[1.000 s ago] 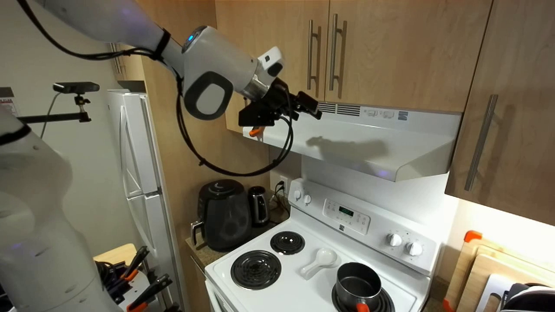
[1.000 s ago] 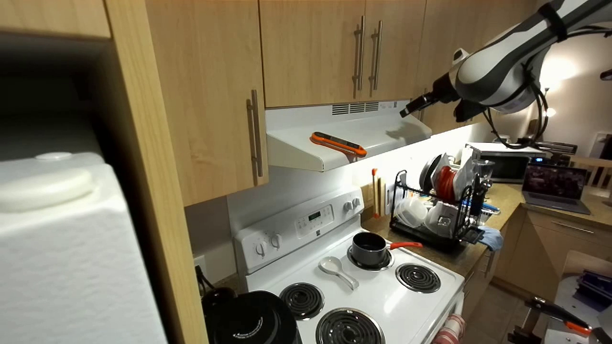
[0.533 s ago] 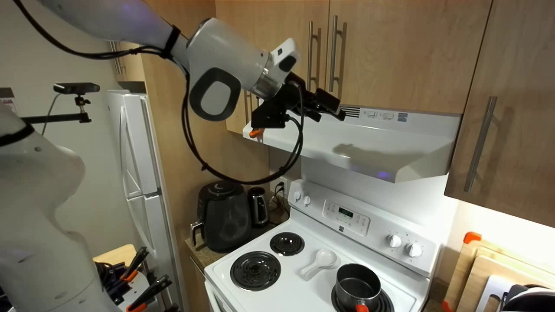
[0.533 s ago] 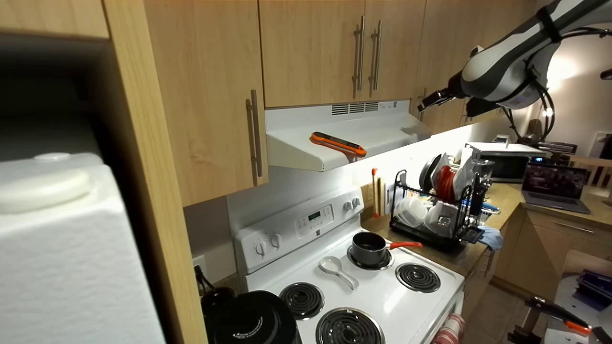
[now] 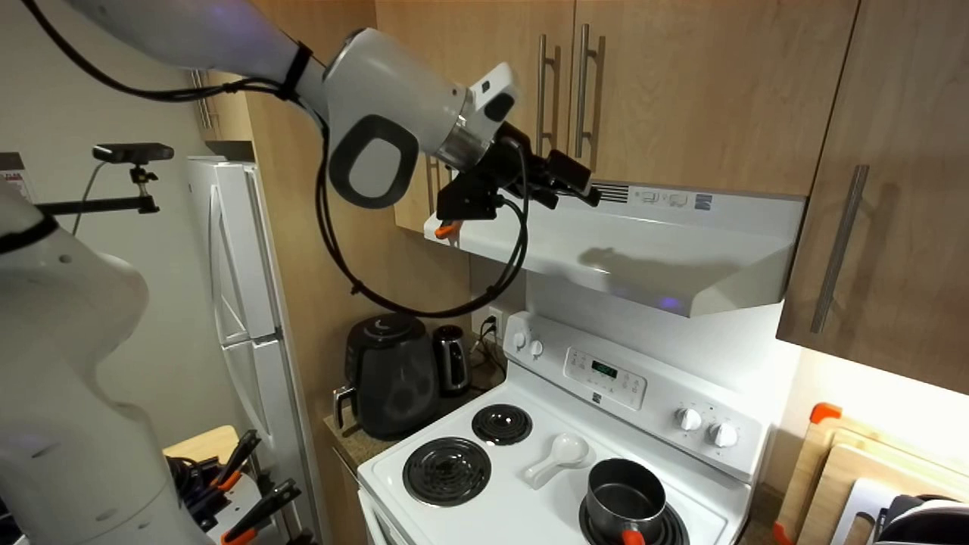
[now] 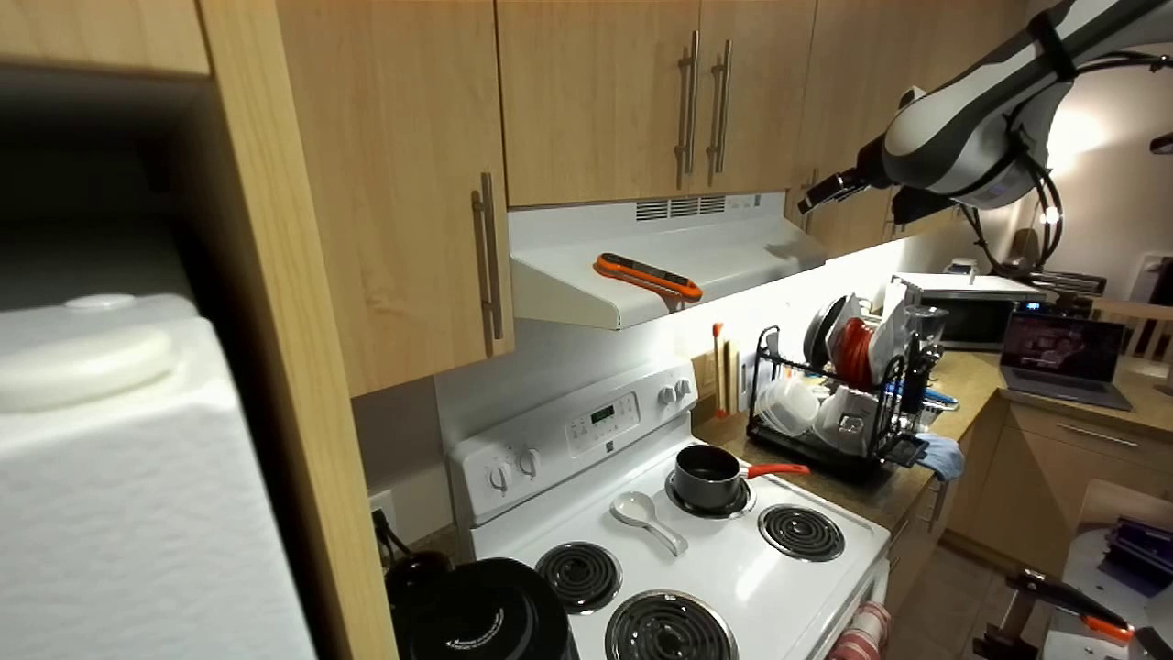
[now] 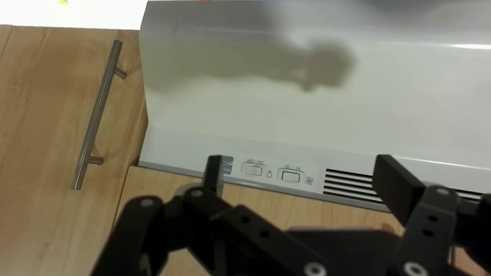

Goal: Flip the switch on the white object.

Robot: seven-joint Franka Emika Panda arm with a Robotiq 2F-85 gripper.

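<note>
Up high, near the white hood (image 5: 628, 235)

Find that hood under the wooden cupboards (image 5: 704, 91) and over the stove (image 5: 553, 507). See the black gripper (image 7: 299, 172) in front of it, spread wide. In the wrist view, spot two little switches (image 7: 253, 169) between the fingers (image 7: 395, 188).

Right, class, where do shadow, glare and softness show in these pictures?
Wrist view: soft-edged shadow across the wide white metal range hood, thin glare streak at right edge, top-left corner blown out, black gripper looking slightly soft; in an exterior view, glare on the white coil-burner stove; in both exterior views, shadow on the hood too.
</note>
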